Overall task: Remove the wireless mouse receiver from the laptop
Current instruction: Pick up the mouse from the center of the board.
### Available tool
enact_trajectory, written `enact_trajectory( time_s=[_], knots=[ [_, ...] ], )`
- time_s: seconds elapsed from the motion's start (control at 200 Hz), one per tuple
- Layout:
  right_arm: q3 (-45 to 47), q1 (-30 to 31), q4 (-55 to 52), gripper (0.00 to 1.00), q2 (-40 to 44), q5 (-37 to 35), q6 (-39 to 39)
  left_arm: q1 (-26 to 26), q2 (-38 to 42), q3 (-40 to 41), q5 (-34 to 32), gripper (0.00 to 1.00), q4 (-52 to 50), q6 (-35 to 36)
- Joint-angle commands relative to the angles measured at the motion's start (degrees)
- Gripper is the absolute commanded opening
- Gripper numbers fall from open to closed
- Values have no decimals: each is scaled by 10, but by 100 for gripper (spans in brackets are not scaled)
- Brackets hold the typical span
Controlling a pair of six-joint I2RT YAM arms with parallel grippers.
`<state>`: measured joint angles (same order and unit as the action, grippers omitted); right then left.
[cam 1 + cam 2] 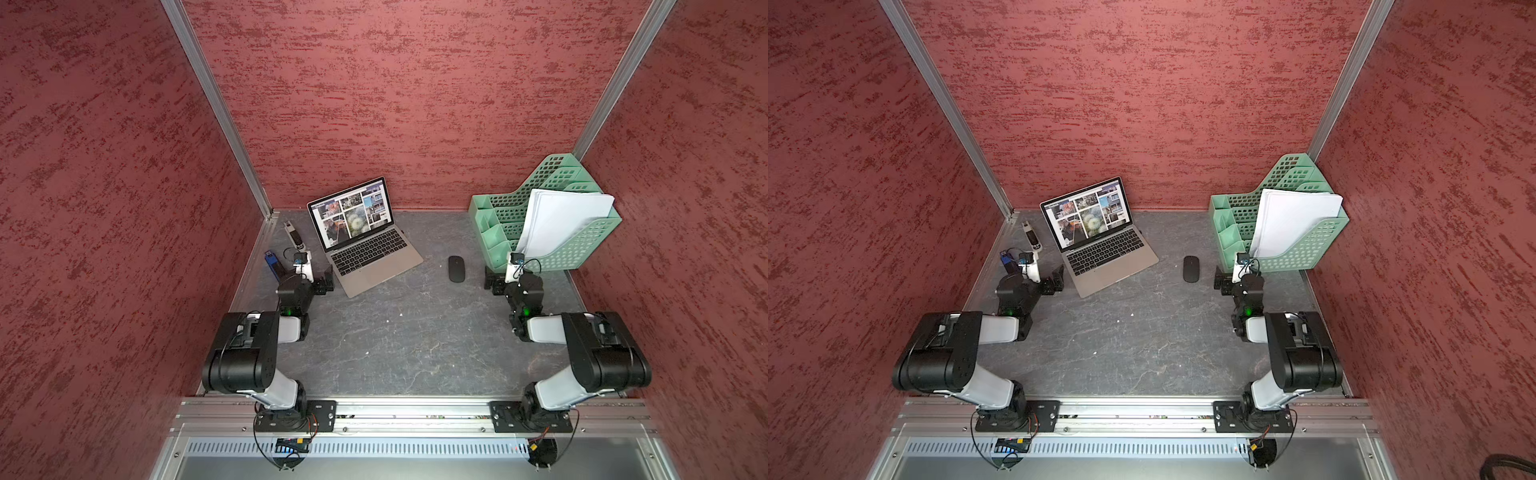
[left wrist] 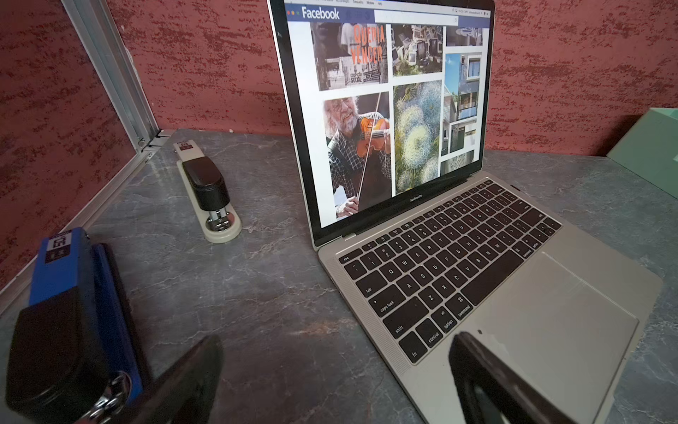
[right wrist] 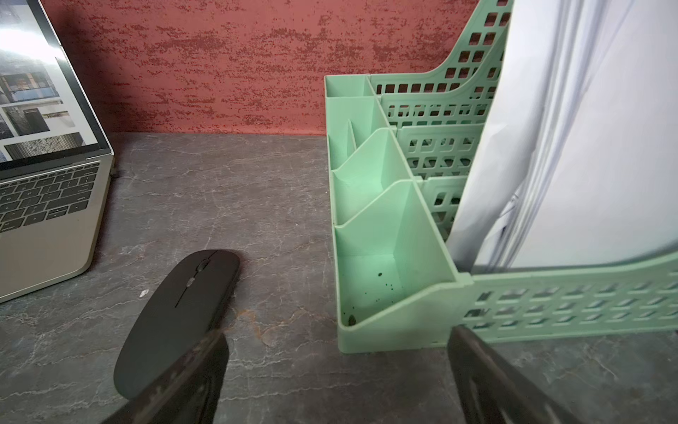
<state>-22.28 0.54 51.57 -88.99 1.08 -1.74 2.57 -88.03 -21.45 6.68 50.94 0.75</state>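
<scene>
top views overhead; wrist views low, sharing laptop [image 2: 550, 312]

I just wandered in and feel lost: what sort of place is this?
Probably a mock office desk inside a robot test booth: an open laptop, a black mouse and a green paper organizer sit on a grey tabletop, boxed in by red walls, with two robot arms.

Black mouse [image 1: 456, 269], green organizer [image 1: 582, 246], beige stapler [image 2: 207, 191], blue stapler [image 2: 62, 279]

Silver-grey laptop [image 1: 371, 261]; black mouse [image 1: 456, 269]; mint-green organiser [image 1: 582, 246]; mottled red walls [image 1: 415, 104].
</scene>
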Motion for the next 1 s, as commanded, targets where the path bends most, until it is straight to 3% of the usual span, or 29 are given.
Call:
enact_trajectory(
  time_s=[0.0,0.836,0.947,0.997],
  knots=[
    [1,2,7,98,3,6,4,0,3,-4,-4,100,-2,2],
    [0,2,5,98,3,8,5,8,2,-6,12,100,-4,-3],
    [-1,-5,2,99,5,23,7,9,3,-4,12,100,-2,-4],
    [-10,-4,-34,95,31,58,-8,3,20,-12,-28,100,-26,-10]
  ],
)
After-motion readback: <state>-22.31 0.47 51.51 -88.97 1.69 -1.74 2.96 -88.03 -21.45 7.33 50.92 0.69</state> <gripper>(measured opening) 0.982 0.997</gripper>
